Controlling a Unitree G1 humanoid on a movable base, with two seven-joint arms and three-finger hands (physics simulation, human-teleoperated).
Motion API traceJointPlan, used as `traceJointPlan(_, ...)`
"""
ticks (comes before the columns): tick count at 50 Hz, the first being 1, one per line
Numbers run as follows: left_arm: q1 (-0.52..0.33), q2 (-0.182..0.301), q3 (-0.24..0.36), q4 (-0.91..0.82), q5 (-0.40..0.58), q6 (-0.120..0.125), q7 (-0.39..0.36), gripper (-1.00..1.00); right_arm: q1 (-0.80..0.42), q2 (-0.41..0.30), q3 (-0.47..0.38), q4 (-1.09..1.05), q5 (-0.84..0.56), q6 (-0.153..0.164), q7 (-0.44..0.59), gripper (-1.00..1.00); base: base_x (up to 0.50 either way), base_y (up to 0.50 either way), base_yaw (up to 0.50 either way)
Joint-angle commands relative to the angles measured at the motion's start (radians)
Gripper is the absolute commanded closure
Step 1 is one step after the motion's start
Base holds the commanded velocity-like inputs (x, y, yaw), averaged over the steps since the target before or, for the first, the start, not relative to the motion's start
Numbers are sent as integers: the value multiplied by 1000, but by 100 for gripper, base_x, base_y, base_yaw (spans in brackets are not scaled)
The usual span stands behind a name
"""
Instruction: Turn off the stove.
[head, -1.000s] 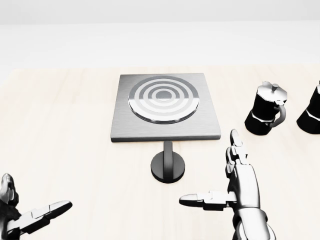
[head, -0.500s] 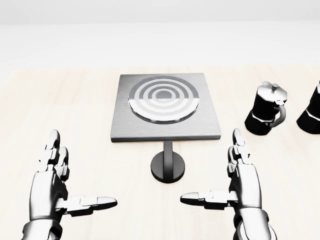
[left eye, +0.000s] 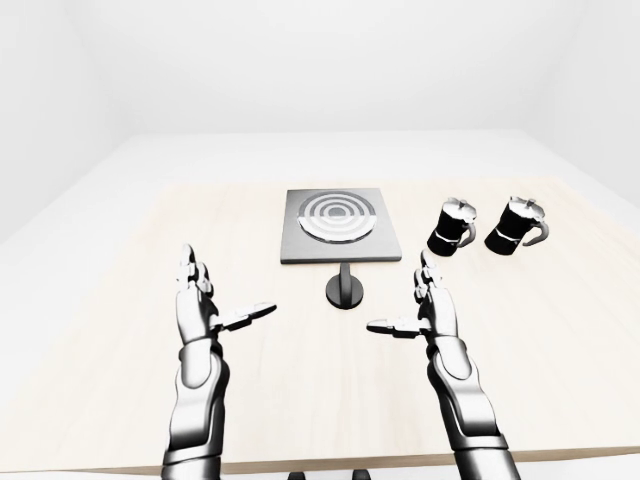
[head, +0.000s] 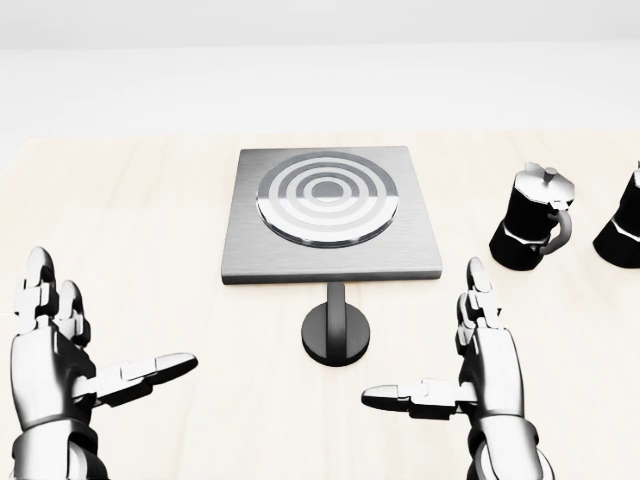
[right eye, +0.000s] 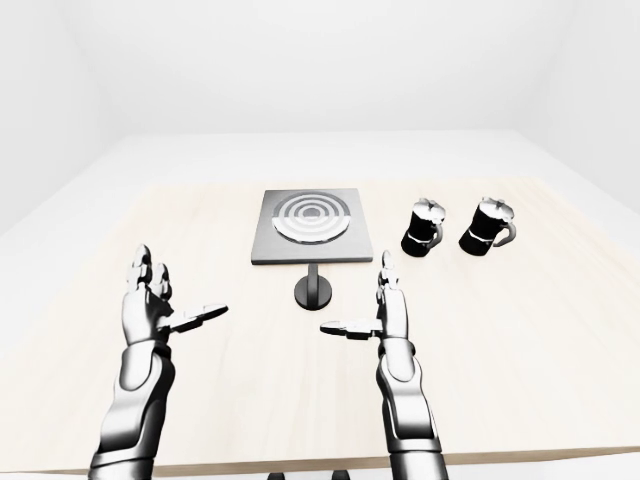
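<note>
My left hand (head: 55, 355) hovers over the counter (head: 150, 230) at the lower left of the head view, fingers spread wide and thumb pointing to the right, holding nothing. My right hand (head: 480, 370) is at the lower right, also wide open, fingers pointing up and thumb pointing left, empty too. Both hands are above the pale wood and touch nothing. Between them, a little higher in the view, is the round black knob (head: 336, 332) with its bar upright. Just above the knob lies the stove (head: 330, 214), a grey square plate with a ringed burner in the middle. To the right of the stove stand two black pots (left eye: 452, 228) (left eye: 516, 225), near each other and apart from the stove.
</note>
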Motion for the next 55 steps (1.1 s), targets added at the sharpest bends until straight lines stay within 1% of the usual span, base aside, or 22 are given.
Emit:
traceJointPlan(1,-6,23,69,-39,-53,10,116,-100,-1,-1,-1,4,0,0,-1,-100,0,0,0)
traceJointPlan(3,5,25,88,-41,-53,-7,136,-100,0,-1,-1,0,0,0,-1,-100,0,0,0)
traceJointPlan(4,10,28,93,-52,-55,1,141,-100,-1,-1,-1,4,1,0,0,-100,0,0,0)
traceJointPlan(6,54,30,96,-86,-22,-42,135,-100,1,-1,0,-2,0,0,0,-100,0,0,0)
traceJointPlan(8,69,23,117,-100,-26,-50,140,-100,0,-1,0,1,-1,0,0,-100,0,0,0)
traceJointPlan(12,78,18,157,-125,-57,-34,163,-100,-1,-1,-1,5,-2,0,-1,-100,0,0,0)
traceJointPlan(14,82,14,173,-129,-52,-49,189,-100,5,0,0,-7,-3,0,-1,-100,0,0,0)
traceJointPlan(16,86,15,183,-131,-55,-50,204,-100,5,0,1,-9,-3,0,-2,-100,0,0,0)
traceJointPlan(17,92,10,196,-132,-64,-62,219,-100,5,0,1,-10,-3,0,-2,-100,0,0,0)
traceJointPlan(19,97,11,218,-131,-67,-72,254,-100,5,0,0,-12,-3,0,-2,-100,0,0,0)
traceJointPlan(22,111,10,240,-144,-95,-70,267,-100,4,-1,-1,-4,-1,0,0,-100,0,0,0)
traceJointPlan(28,130,10,260,-125,-23,-79,322,-100,8,1,0,-15,0,0,0,-100,0,0,0)
traceJointPlan(32,151,5,284,-135,-42,-79,324,-100,6,1,1,-15,-1,0,0,-100,0,0,0)
traceJointPlan(33,150,4,292,-133,-42,-73,331,-100,6,1,0,-15,0,0,0,-100,0,0,0)
traceJointPlan(34,153,8,288,-119,-47,-47,313,-100,7,1,0,-14,0,0,0,-100,0,0,0)
traceJointPlan(35,158,7,286,-114,-36,-41,310,-100,7,1,0,-13,0,0,-1,-100,0,0,0)
traceJointPlan(38,177,-2,304,-126,-38,-61,301,-100,7,0,0,-11,-1,0,0,-100,0,0,0)
traceJointPlan(40,179,-6,320,-133,-49,-55,304,-100,6,0,-1,-11,0,0,-1,-100,0,0,0)
traceJointPlan(41,175,-6,321,-126,-46,-60,305,-100,5,0,-2,-6,1,0,-1,-100,0,0,0)
traceJointPlan(43,177,-8,318,-143,-48,-44,304,-100,7,0,-1,-11,0,0,-2,-100,0,0,0)
traceJointPlan(45,171,-6,317,-125,-55,-58,295,-100,8,1,0,-15,-3,0,-5,-100,0,0,0)
traceJointPlan(55,164,-3,309,-118,-56,-60,295,-100,4,-1,-1,-15,-11,0,-13,-100,0,0,0)
